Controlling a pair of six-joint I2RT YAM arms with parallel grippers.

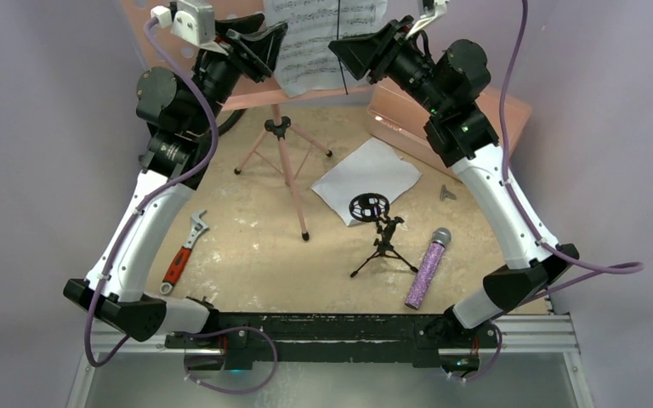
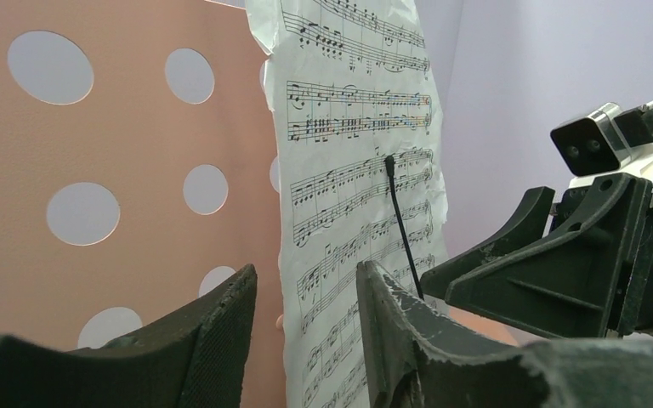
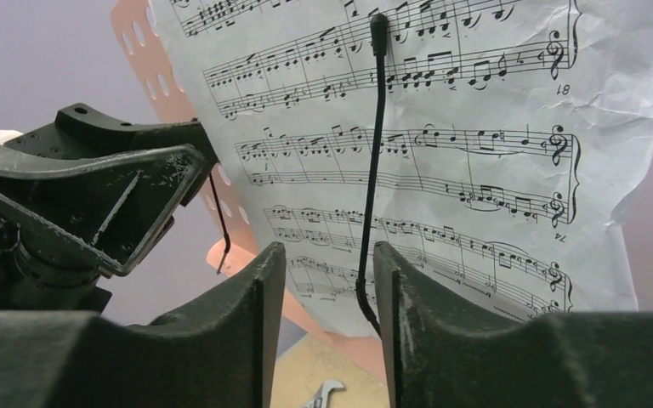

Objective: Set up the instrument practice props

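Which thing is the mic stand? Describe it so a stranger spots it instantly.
Start at the pink music stand on the sandy tabletop, then find the loose white page lying flat by its legs. At that page's near edge stands the small black mic stand, the purple glitter microphone lying beside it. Only it is black, three-legged and ring-topped.

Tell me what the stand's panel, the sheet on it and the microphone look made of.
Stand panel: matte pink plate, metal or plastic, with punched round holes. Sheet: thin white paper, creased, edges wrinkled, printed notes. Microphone: purple glitter-coated body, likely plastic, with a grey head.
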